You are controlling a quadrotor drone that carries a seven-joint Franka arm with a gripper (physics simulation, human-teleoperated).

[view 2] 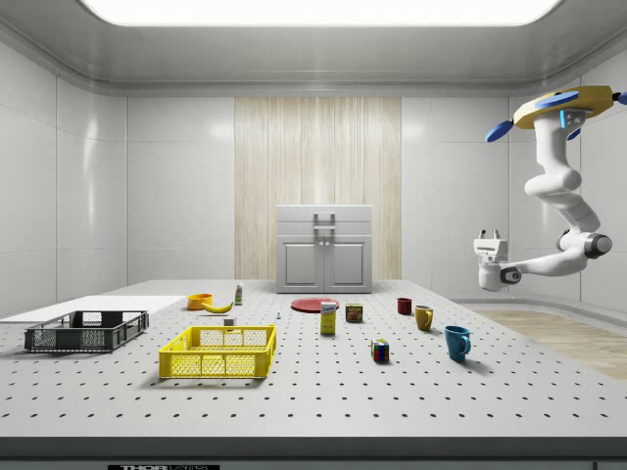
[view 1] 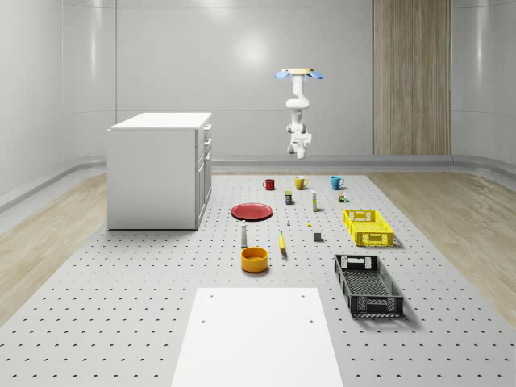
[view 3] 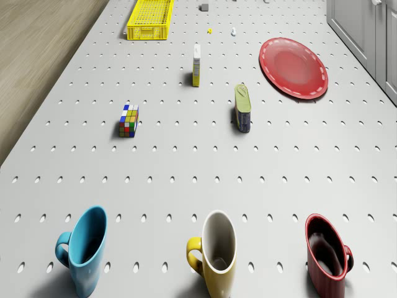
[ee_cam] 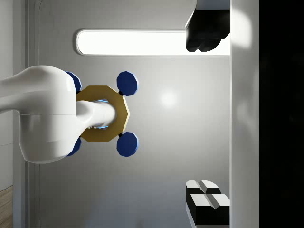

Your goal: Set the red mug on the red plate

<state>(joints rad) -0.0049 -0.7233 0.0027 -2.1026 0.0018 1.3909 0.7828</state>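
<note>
The red mug [view 1: 269, 184] [view 2: 404, 305] [view 3: 329, 254] stands upright on the perforated mat, at one end of a row with a yellow mug [view 3: 214, 251] and a blue mug [view 3: 84, 248]. The red plate [view 1: 252, 211] [view 2: 314, 305] [view 3: 293, 67] lies flat a short way in front of it, with nothing on it. The drone [view 1: 300, 74] [view 2: 558, 106] hovers high behind the mug row. Its arm bends down and the gripper [view 1: 299, 149] [view 2: 487, 237] [ee_cam: 204, 115] hangs well above the mugs, turned up toward the drone and ceiling, open and holding nothing.
A white cabinet [view 1: 160, 169] stands beside the plate. On the mat are a Rubik's cube [view 3: 129, 120], a can [view 3: 242, 108], a small box [view 3: 196, 64], a yellow crate [view 1: 368, 227], a black crate [view 1: 368, 284], an orange bowl [view 1: 254, 259] and a white board [view 1: 258, 334].
</note>
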